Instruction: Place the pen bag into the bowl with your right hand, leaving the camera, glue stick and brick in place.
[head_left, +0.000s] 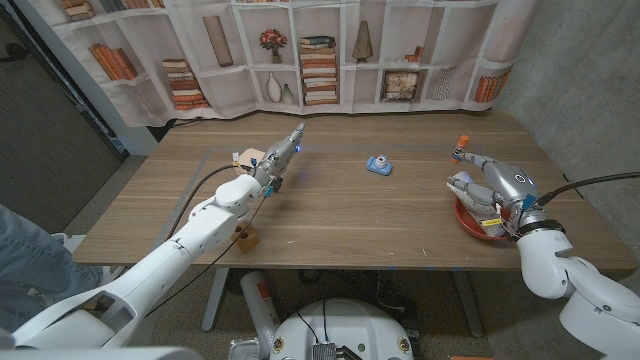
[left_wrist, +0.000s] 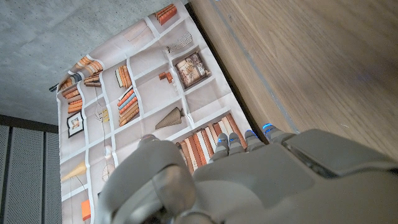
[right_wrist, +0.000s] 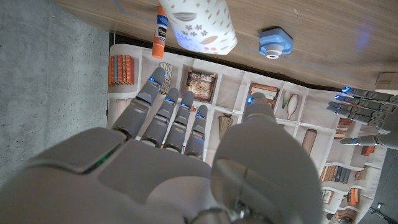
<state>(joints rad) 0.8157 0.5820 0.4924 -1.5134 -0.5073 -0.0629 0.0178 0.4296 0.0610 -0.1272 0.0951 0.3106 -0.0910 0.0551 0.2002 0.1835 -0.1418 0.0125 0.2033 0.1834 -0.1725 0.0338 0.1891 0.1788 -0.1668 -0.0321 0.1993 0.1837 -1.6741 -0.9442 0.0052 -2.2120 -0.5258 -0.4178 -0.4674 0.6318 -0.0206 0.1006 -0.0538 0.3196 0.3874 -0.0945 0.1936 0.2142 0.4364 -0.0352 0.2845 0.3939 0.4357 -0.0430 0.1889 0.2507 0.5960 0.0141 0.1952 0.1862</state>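
The white patterned pen bag (right_wrist: 202, 25) lies in the red bowl under my right hand, beside the glue stick (right_wrist: 159, 28). My right hand (head_left: 492, 183) hovers over the red bowl (head_left: 468, 224) with fingers stretched out and nothing in it; in the head view it hides part of the pen bag. The orange-capped glue stick (head_left: 460, 146) stands just beyond that hand. The small blue camera (head_left: 378, 165) sits mid-table. My left hand (head_left: 280, 155) is held out with straight fingers, empty, next to the tan brick (head_left: 248, 158).
A second small wooden block (head_left: 246, 240) sits near the table's front edge under my left arm. A bookshelf-print curtain (head_left: 320, 50) hangs behind the table. A person's leg in jeans (head_left: 20, 262) shows at the left edge.
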